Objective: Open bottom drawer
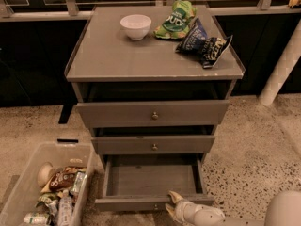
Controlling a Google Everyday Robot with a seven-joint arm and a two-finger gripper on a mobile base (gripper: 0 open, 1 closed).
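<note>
Your gripper [170,203] sits, fingers closed, at the bottom drawer's [150,180] front lip. The inside is open from above, and the bin [61,149] crowds its left.

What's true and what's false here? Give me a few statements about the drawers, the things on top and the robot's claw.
1. The bottom drawer is pulled out. True.
2. Snacks lie inside it. False: its grey interior is bare.
3. The gripper is at that drawer's front panel. True.
4. The white bowl sits in the floor bin. False: it stands on the cabinet top.
</note>
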